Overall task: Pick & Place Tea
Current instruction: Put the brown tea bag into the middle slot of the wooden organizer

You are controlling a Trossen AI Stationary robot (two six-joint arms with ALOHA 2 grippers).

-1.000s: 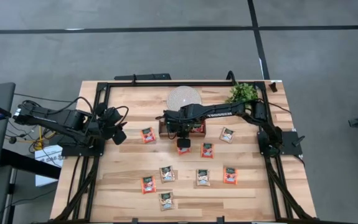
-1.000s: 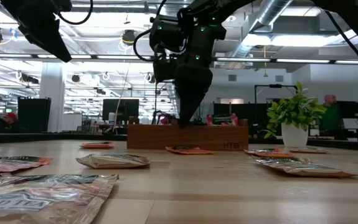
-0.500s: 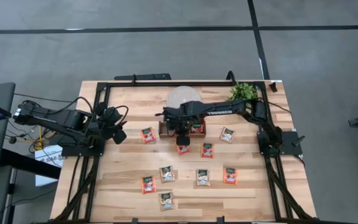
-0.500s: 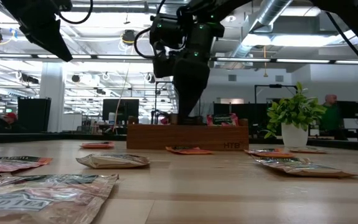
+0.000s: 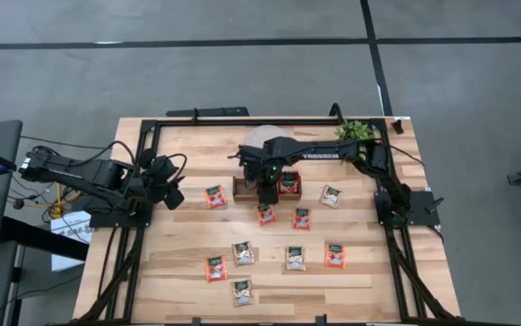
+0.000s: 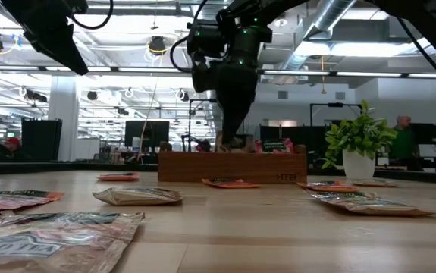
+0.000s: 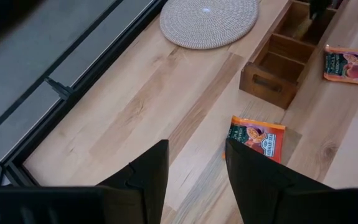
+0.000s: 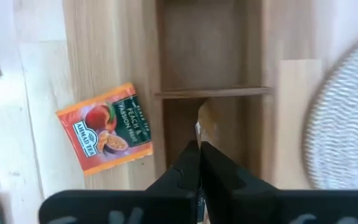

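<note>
Tea sachet (image 8: 109,129) beside tray (image 8: 253,68) reads "AHMAD TEA".

sachets (image 5: 266,215) | small flat squares, orange or tan, dark green band | about nine flat on desk (image 5: 188,244) | one upright in tray (image 5: 242,192) middle slot

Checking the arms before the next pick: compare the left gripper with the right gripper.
The left gripper is open; the right gripper is shut. The left gripper hangs over the table's left side, clear of the wooden tray; the right gripper points down into the tray. Both have two dark fingers.
</note>
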